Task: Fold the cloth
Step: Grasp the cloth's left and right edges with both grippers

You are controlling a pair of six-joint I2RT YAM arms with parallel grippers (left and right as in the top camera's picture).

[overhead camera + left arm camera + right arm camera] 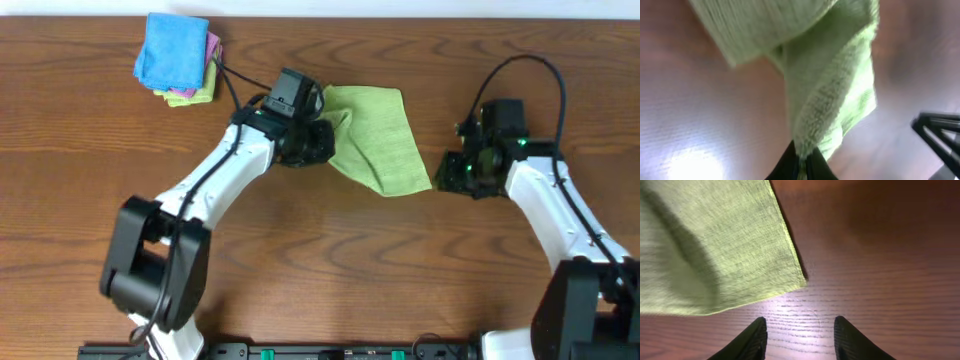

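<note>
Left fingers (pixel 787 169) clenched on a bunched edge of the lime-green cloth (pixel 378 140), its left side gathered into rumpled folds at the grip. The rest lies spread on the bench (pixel 330 260) toward the far middle, between the two arms. Right fingers (pixel 747 342) released, standing apart with nothing between them over bare wood just beside the cloth's lower right corner and not touching it; a stack of folded cloths (pixel 178 62), blue on top with pink and green beneath, sits well apart at the far left.
</note>
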